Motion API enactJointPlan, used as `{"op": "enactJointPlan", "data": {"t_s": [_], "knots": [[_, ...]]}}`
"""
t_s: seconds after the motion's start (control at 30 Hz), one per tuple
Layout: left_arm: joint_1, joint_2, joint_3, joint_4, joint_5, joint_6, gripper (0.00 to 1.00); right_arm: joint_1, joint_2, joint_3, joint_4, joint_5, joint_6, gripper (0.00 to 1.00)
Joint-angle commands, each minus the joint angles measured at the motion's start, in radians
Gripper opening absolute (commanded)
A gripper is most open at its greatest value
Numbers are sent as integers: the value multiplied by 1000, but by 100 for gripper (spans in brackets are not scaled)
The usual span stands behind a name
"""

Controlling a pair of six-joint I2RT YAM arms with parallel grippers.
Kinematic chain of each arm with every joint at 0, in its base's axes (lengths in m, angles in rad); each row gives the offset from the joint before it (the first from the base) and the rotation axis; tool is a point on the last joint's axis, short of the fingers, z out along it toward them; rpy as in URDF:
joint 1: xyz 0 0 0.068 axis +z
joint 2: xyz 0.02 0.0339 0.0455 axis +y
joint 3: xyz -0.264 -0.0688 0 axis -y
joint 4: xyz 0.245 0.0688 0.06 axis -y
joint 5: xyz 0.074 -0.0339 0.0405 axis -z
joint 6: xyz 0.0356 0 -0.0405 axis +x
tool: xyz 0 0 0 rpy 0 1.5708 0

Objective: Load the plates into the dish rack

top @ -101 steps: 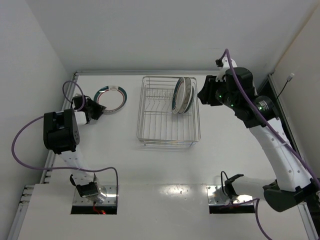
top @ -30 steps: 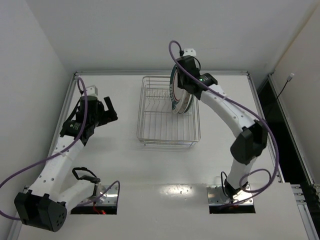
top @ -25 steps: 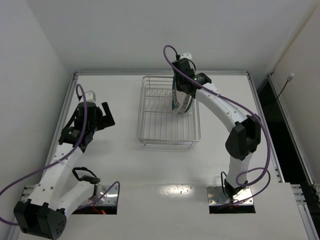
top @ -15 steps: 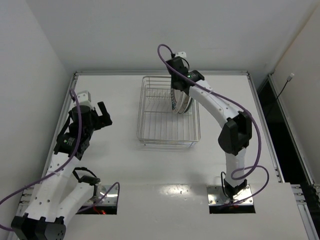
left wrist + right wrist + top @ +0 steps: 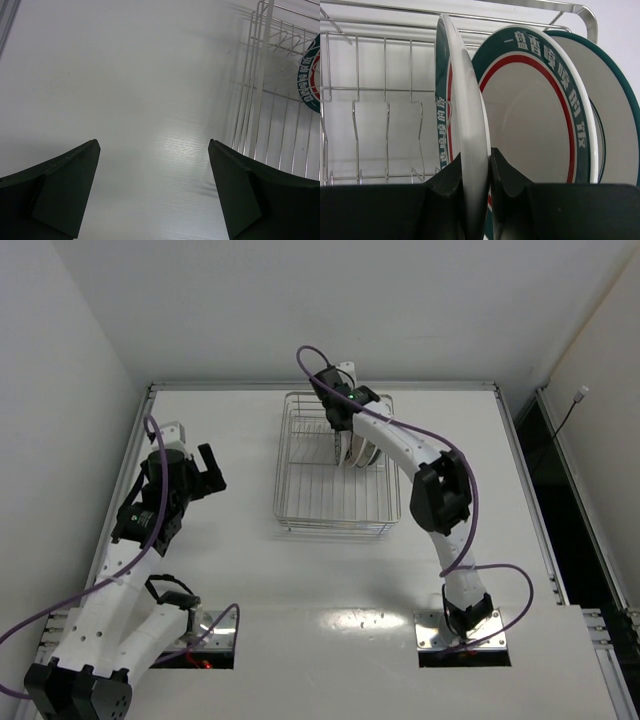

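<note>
The silver wire dish rack [image 5: 300, 490] stands at the back middle of the table. My right gripper [image 5: 336, 430] reaches into it from above and is shut on the rim of a white plate with a teal rim [image 5: 470, 125], held upright and edge-on between the prongs. Right of it stands a second teal-rimmed plate with a red ring [image 5: 535, 115], and a third plate [image 5: 615, 110] leans behind that. My left gripper [image 5: 205, 472] hovers open over bare table left of the rack, with nothing between its fingers [image 5: 65, 175].
The rack's left wall [image 5: 250, 100] shows at the right of the left wrist view, with part of a teal plate rim [image 5: 309, 75] behind it. Walls close the table at the back and left. Empty upright prongs [image 5: 385, 120] stand left of the held plate.
My right gripper has shifted left along the rack with the plate in its grip. The left arm has risen well up from the table, gripper open. The plate that earlier lay on the table at left no longer shows there.
</note>
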Motion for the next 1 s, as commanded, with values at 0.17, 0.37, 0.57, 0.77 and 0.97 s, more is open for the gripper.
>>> {"op": "enactJointPlan", "data": {"t_s": [0.17,0.37,0.57,0.77,0.97], "knots": [[10,3,0,30,-10,9,88,5,-92,22,-47,-175,41,13],[10,21,0,30,-19,9,91,-15,-281,-25,-100,-226,-68,47],[10,11,0,20,-62,-10,95,-15,-468,-95,-205,-145,-153,92],[10,20,19,35,-86,-21,99,-27,-720,-295,-158,-250,-133,99],[1,145,83,156,-34,-7,99,-27,-1074,-660,155,-512,-41,99]]}}
